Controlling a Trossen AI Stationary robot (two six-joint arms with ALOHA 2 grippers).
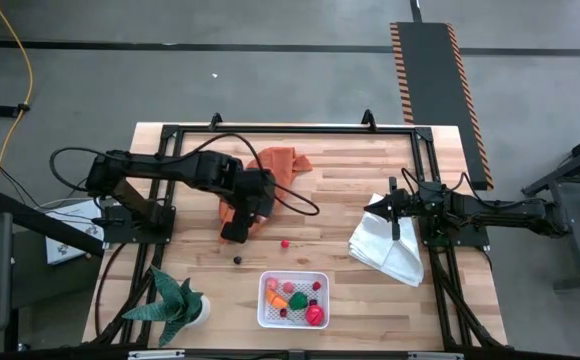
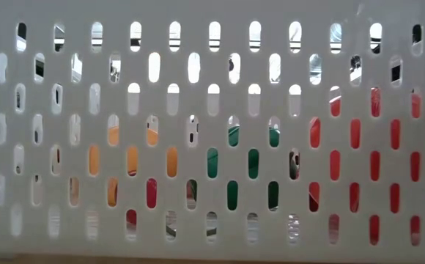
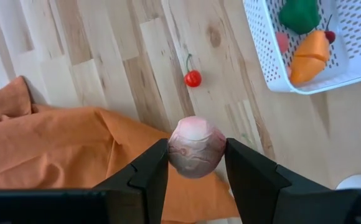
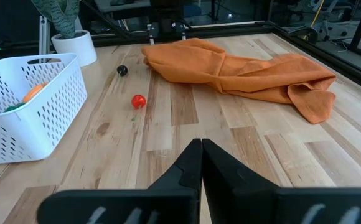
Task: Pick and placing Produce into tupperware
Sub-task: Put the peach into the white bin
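My left gripper point(image 1: 234, 232) point(image 3: 196, 155) hovers over the near edge of the orange cloth point(image 3: 56, 149), shut on a round pink and purplish toy piece point(image 3: 196, 144). A red cherry point(image 3: 193, 78) point(image 1: 284, 242) and a dark berry point(image 1: 237, 259) lie on the wood between it and the white perforated container point(image 1: 266, 312) point(image 3: 264, 56). The container holds an orange piece point(image 3: 310, 55), a green piece point(image 3: 300, 14) and some red ones. My right gripper point(image 1: 395, 222) point(image 4: 200, 149) waits shut above the white folded cloth point(image 1: 388, 248). My left gripper pinches the round pink piece by its two opposite sides point(image 3: 175, 152) between its two fingers point(image 3: 152, 171). The fingers come from above, pointing down at the table. The piece sits upright between them, over the cloth's edge; it is clear of the cloth.
A potted plant point(image 1: 177, 305) stands at the near left of the table, beside the container. The orange cloth point(image 1: 280, 165) spreads from the left gripper toward the far edge. In the low view the container's perforated wall point(image 2: 212, 95) fills the picture. A black frame point(image 1: 270, 128) rims the table.
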